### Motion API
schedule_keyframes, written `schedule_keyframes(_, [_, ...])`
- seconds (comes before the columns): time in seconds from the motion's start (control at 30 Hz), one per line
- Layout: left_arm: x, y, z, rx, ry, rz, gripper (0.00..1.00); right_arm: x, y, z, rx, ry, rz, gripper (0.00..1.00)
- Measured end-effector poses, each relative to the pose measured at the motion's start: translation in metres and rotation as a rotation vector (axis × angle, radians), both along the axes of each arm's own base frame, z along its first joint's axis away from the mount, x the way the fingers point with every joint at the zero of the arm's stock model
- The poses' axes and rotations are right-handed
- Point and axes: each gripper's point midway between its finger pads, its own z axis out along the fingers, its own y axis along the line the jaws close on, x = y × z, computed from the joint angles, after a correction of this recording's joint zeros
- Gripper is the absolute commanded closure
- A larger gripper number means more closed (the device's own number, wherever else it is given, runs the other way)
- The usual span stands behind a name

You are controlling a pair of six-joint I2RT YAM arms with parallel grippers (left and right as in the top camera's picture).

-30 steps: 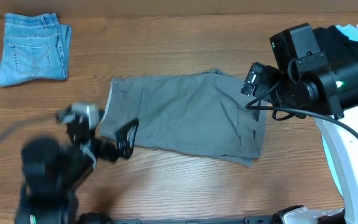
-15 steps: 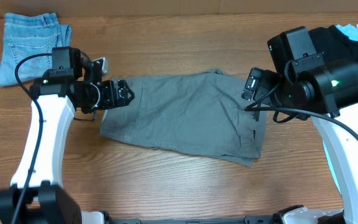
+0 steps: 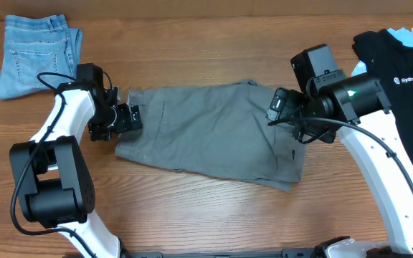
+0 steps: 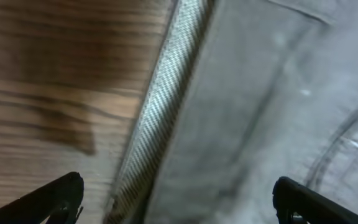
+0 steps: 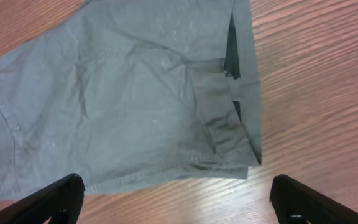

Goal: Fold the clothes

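Grey shorts point(image 3: 206, 132) lie spread flat in the middle of the wooden table. My left gripper point(image 3: 129, 118) is open and low over their left edge. In the left wrist view the striped waistband point(image 4: 166, 106) and grey cloth point(image 4: 272, 106) fill the space between the open fingers point(image 4: 179, 205), which hold nothing. My right gripper point(image 3: 278, 106) is open and hovers over the shorts' right end. The right wrist view shows the shorts point(image 5: 123, 106) with their hem and pocket flap. Its open fingers point(image 5: 176, 199) are empty, over the grey cloth.
Folded blue jeans point(image 3: 36, 56) lie at the back left corner. A black shirt point(image 3: 400, 61) lies at the back right over a light blue garment point(image 3: 411, 32). Bare wood table point(image 3: 206, 215) runs along the front.
My left arm came down over the shorts' left edge. My right arm shifted a little left, uncovering the black shirt. The shorts have not moved.
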Motion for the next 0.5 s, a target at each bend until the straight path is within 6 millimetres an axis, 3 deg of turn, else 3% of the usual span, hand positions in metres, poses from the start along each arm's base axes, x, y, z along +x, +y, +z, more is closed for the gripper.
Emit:
schedule_keyframes(0.23, [0.015, 0.006, -0.004, 0.032, -0.051, -0.012, 0.00, 0.000, 0.000, -0.022, -0.005, 0.022, -0.005, 0.00])
schedule_keyframes(0.5, [0.021, -0.006, -0.006, -0.033, -0.083, -0.059, 0.04, 0.011, 0.003, -0.020, 0.008, -0.024, -0.006, 0.00])
